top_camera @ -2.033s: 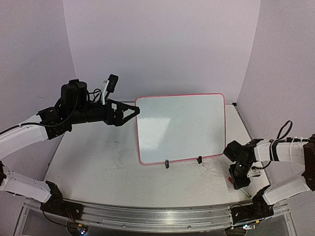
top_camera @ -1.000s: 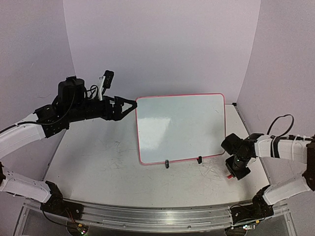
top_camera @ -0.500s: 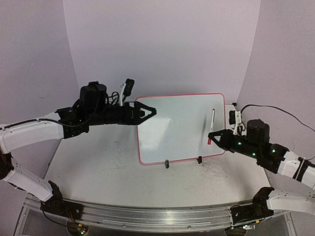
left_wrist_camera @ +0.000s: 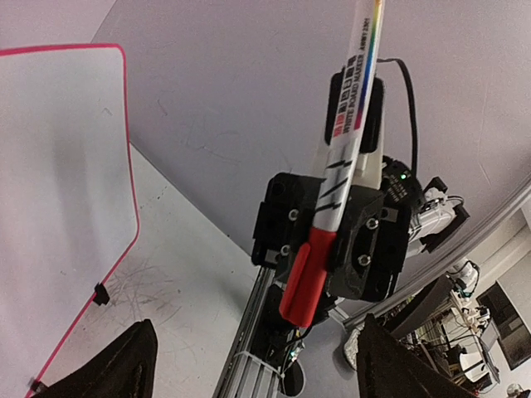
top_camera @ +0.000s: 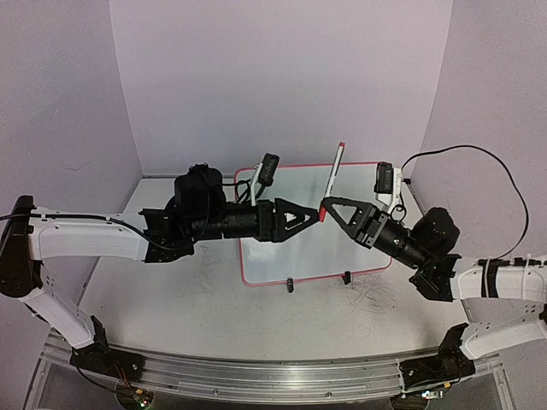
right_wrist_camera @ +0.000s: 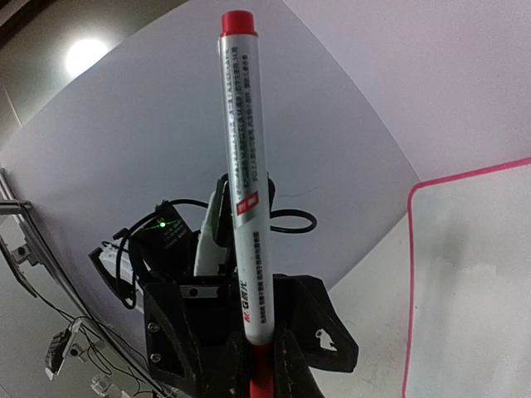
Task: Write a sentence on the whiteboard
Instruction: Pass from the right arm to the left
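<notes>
The right gripper (top_camera: 325, 206) holds a red-capped marker (top_camera: 337, 166) upright, jaws pinching it. The left gripper (top_camera: 308, 214) faces it, jaws spread. The whiteboard (top_camera: 278, 256) stands propped on the tabletop (top_camera: 188, 299) behind them.

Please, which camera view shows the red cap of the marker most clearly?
The left wrist view: the red cap shows whole, in front of the right gripper that holds the marker. The right wrist view shows only a red strip of it at the bottom edge. The top view shows a small red spot.
</notes>
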Tool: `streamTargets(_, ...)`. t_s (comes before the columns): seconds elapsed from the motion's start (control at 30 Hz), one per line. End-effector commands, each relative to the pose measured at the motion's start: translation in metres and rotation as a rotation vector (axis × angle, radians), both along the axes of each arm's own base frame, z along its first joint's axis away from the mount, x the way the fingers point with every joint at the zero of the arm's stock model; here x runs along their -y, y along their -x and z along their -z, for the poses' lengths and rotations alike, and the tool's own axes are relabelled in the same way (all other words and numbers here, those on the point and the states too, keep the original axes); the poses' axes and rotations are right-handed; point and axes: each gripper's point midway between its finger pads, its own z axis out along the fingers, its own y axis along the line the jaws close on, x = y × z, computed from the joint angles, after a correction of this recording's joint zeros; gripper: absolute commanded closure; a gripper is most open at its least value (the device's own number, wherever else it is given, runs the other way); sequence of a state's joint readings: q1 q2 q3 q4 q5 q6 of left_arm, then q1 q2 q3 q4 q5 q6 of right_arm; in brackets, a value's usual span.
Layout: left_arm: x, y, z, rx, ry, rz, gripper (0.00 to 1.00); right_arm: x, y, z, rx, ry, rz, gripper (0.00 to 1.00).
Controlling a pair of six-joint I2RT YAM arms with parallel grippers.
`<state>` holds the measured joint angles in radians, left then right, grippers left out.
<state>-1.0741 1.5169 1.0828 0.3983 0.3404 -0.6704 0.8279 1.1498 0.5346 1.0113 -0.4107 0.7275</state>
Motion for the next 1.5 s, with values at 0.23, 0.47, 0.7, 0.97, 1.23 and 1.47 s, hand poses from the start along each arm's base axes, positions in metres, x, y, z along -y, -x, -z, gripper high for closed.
streamTargets(0.23,0.014,0.013,-0.038,0.071,0.149,0.075,0.48,0.000,0.015,-0.035,0.053,-0.170,-0.036,1.00)
streamTargets(0.47,0.018,0.014,-0.041,0.076,0.157,0.096,0.57,-0.009,0.013,-0.030,0.046,-0.151,-0.062,1.00)
streamTargets(0.7,0.011,0.016,-0.046,0.094,0.164,0.085,0.69,-0.013,0.015,-0.023,0.043,-0.131,-0.085,1.00)
streamTargets(0.97,0.005,0.016,-0.046,0.102,0.163,0.062,0.76,-0.025,0.022,-0.015,0.038,-0.100,-0.146,1.00)
streamTargets(1.23,0.000,0.009,-0.041,0.112,0.111,0.012,0.99,-0.030,0.025,-0.008,0.036,-0.037,-0.160,0.99)
streamTargets(1.47,-0.005,0.001,-0.010,0.141,-0.059,-0.031,1.00,-0.034,0.009,0.023,-0.047,0.218,-0.094,0.25)
